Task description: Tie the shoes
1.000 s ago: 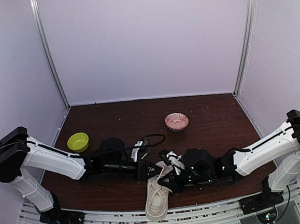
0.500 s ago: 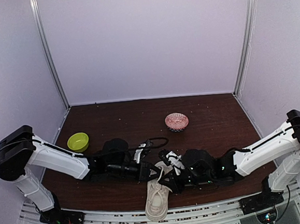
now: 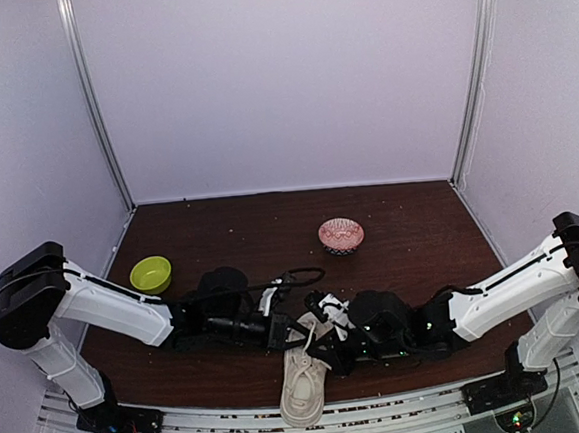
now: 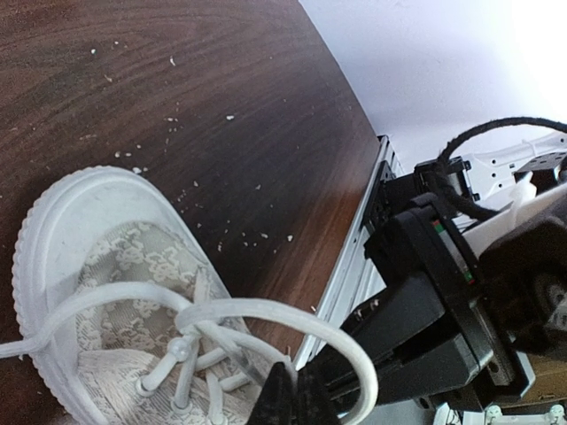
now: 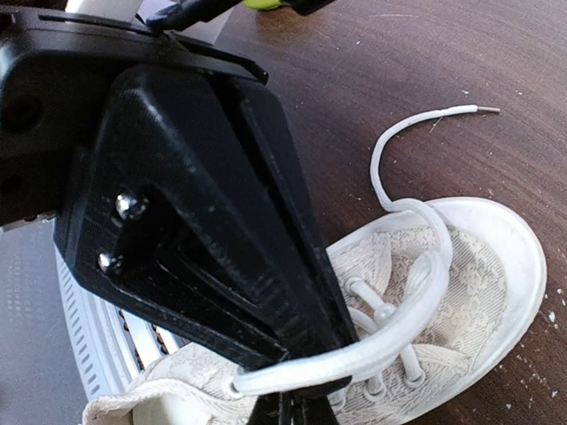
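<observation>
A cream shoe (image 3: 303,386) lies at the middle of the tabletop's (image 3: 270,223) near edge. Its heel end juts past that edge over the metal rail (image 3: 405,413), and its toe points toward the far side. The upper has a floral, lace-like weave, and the sole is thick and pale. White laces (image 4: 239,312) rise from the eyelets in loose loops. One free end lies curled on the bare wood beyond the toe.

The left gripper (image 4: 285,398) reaches in from the left, its jaws pressed together on a strand of the laces above the eyelets. The right gripper (image 5: 292,407) comes in from the right, jaws also together, pinching the end of a lace loop over the shoe. The two black claws nearly meet above the shoe and hide much of its toe half from the overhead camera.

A small lime-green bowl (image 3: 151,275) sits near the left edge and shows only its plain green inside. A pink patterned bowl (image 3: 341,235) sits toward the far middle, well apart from the shoe. A black cable (image 3: 299,273) arcs off the left arm. Pale crumbs (image 4: 177,119) dot the dark brown wood.
</observation>
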